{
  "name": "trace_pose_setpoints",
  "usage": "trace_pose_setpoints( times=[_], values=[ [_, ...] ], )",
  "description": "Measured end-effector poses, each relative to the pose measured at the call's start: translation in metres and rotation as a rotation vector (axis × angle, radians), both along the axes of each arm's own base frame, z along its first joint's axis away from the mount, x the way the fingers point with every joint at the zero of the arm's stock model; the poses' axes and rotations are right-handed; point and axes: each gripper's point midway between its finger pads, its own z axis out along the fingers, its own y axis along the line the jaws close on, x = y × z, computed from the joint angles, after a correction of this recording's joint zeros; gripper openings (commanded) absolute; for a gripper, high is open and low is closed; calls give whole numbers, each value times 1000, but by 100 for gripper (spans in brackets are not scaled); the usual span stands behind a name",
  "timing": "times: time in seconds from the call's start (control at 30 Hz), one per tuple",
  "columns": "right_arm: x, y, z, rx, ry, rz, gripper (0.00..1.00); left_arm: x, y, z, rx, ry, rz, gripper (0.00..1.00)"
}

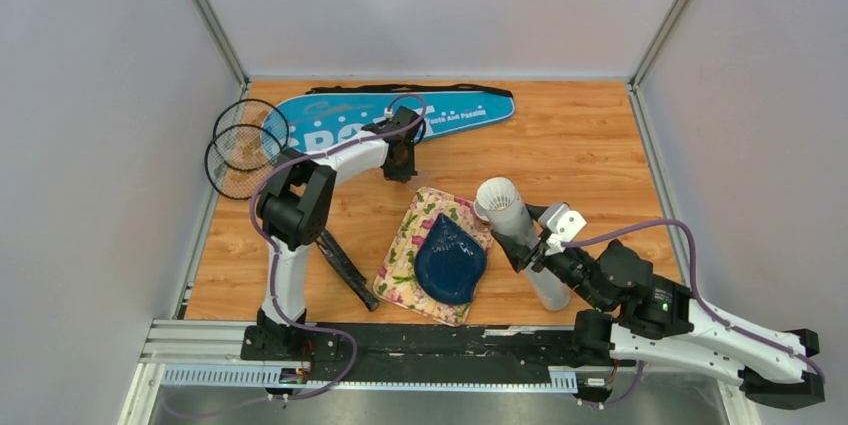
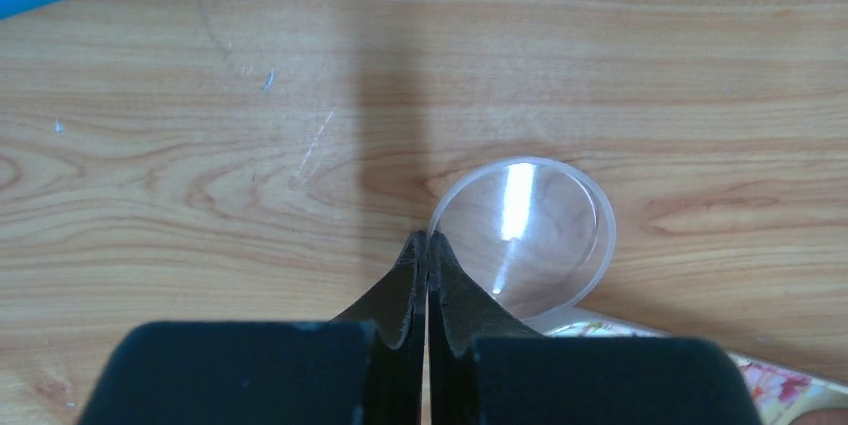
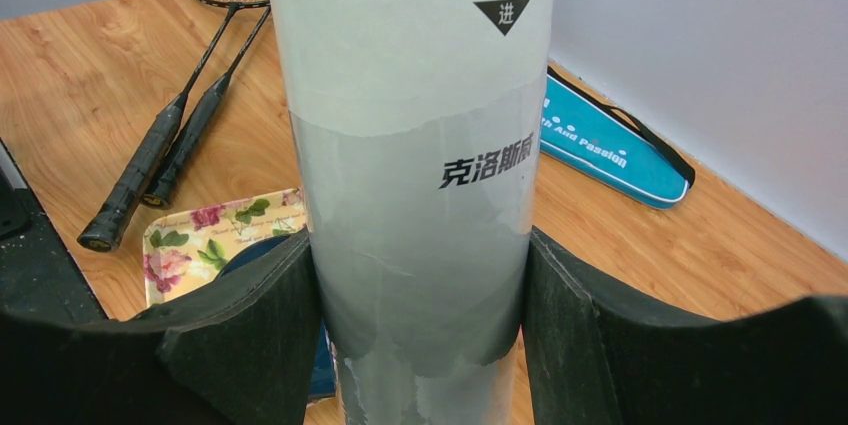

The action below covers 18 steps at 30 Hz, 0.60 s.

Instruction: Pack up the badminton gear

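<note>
Both pads of the right gripper (image 3: 420,295) press against the long white tube (image 3: 410,95) at the front right; something feathered, perhaps a shuttlecock (image 1: 497,195), fills its mouth. Farther out, the left gripper (image 2: 428,245) is pinched closed on the rim of a clear cup (image 2: 525,235). Two rackets (image 1: 245,145) lie far left, with the blue bag (image 1: 470,110) along the far edge.

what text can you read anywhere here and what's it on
"进" on the white tube, in a black triangle
"克洛斯威" on the same tube, lower down
"And Passion" on the blue racket bag
The bag's big word is partly covered in the top view, so it is not readable whole.
</note>
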Motion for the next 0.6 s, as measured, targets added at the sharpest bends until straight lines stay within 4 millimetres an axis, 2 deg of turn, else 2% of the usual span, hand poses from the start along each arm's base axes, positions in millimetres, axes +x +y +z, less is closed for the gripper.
trace_pose_setpoints(
  times=[0.07,0.13,0.17,0.23,0.27,0.33,0.43,0.47,0.53,0.6],
  values=[
    [0,1,-1,-3,1,0,29,-2,5,2,-9,-5,4,0],
    [1,2,-1,-7,3,1,29,-12,14,7,-33,-7,8,0],
    [1,3,-2,-9,3,1,29,-21,23,14,-54,-7,15,0],
    [1,5,-2,-13,3,2,30,-36,35,41,-138,-19,21,0],
    [1,6,-2,-14,2,5,30,-41,37,61,-196,-49,21,0],
    [1,7,-3,-17,3,8,29,-45,36,115,-335,-141,-1,0],
    [2,10,-5,-27,3,9,29,-58,19,207,-562,-321,-101,0],
    [2,11,-5,-31,2,11,29,-69,11,238,-641,-377,-159,0],
    [2,13,-6,-36,1,17,29,-94,-2,285,-759,-451,-272,0],
    [1,14,-6,-39,-1,25,29,-121,-13,317,-841,-493,-381,0]
  ],
)
